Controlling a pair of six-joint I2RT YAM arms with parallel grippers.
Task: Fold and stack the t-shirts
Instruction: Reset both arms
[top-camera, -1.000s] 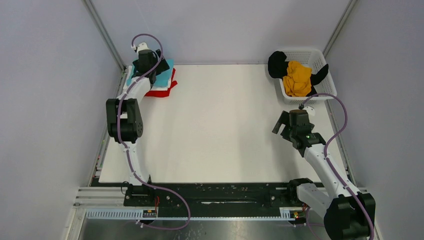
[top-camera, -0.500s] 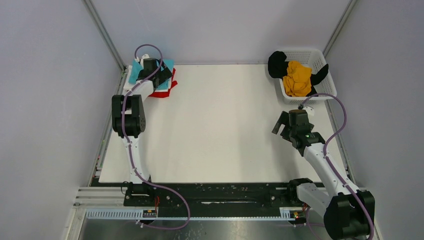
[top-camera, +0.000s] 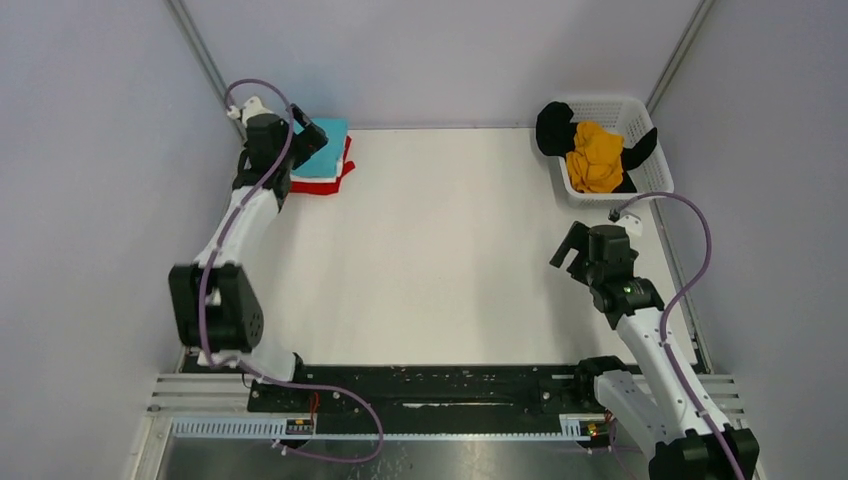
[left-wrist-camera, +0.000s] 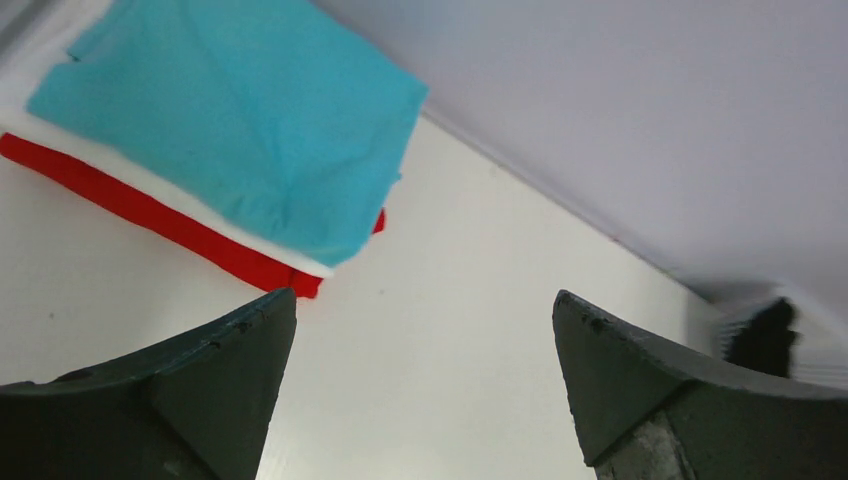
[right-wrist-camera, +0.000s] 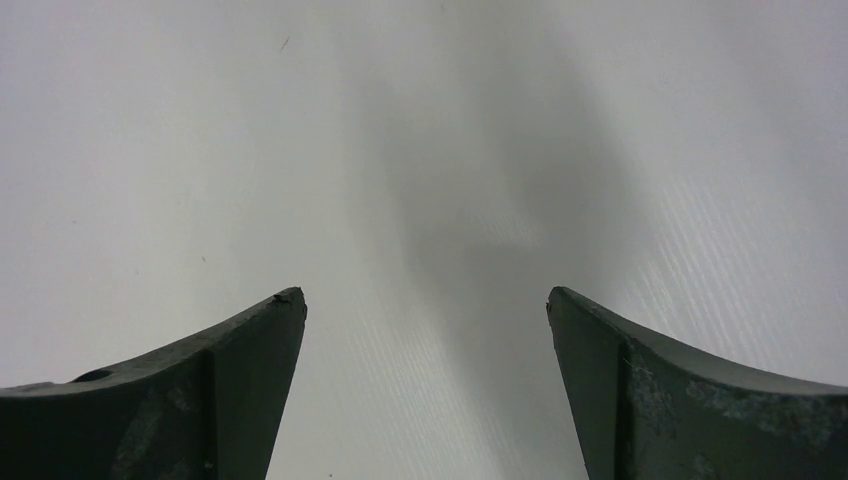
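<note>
At the far left corner of the bench (top-camera: 440, 250) a folded stack is seen: the turquoise shirt (left-wrist-camera: 240, 110) is laid on top, the white shirt (left-wrist-camera: 150, 188) beneath it, and the red shirt (top-camera: 322, 186) at the bottom, its edge showing past the others. Three of the five shirts are thus judged to be folded and stacked.

At the far right corner, the mustard shirt (top-camera: 594, 158) and the black shirt (top-camera: 553, 128) are seen crumpled in the white mesh basket (top-camera: 640, 108); these two are left to be taken out, folded and added to the stack.

The left pincer (left-wrist-camera: 425, 305) is held wide above the near side of the stack, apart from the cloth, and nothing is gripped in it. The right pincer (right-wrist-camera: 425, 295) is likewise spread wide and empty over bare bench on the right, between the basket and the near edge.

A flat, matt white surface is shown, with a faint ribbed texture in the right wrist view and a soft shadow cast on it. The bench is closed in by pale grey walls (top-camera: 440, 60) on three sides, and a black rail (top-camera: 440, 385) carrying the arm bases is fixed along the near edge.
</note>
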